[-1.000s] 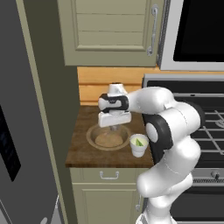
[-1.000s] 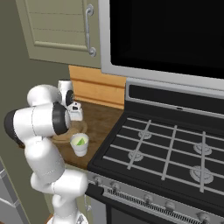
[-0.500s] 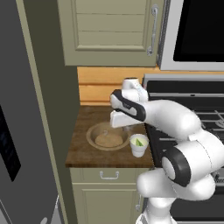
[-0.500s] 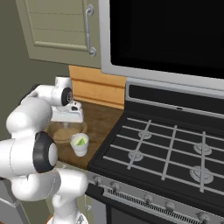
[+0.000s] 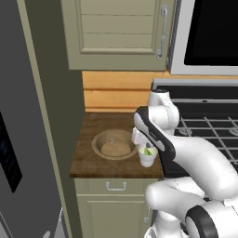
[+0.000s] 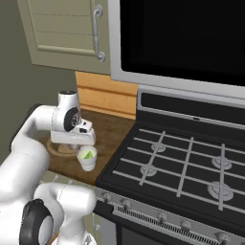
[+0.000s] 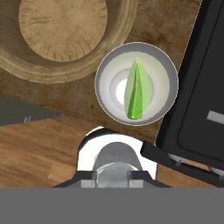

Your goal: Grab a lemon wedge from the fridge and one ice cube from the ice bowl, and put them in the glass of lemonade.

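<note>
Lemonade glass sits just beside the ice bowl in your left base view, the gripper above them. From the right base, it hovers beside the glass. Your hand view shows a lemon wedge already inside; the jaws read closed, the ice cube showing between them. Judge this the ice-cube drop: centre over the glass, then release.

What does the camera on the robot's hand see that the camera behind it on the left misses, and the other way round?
The hand view looks straight down into the glass of lemonade and shows the green lemon wedge lying whole inside it. The left base view takes in the fridge, the upper cabinet and the stove grates. Both show the ice bowl, the glass and the wooden counter.
</note>
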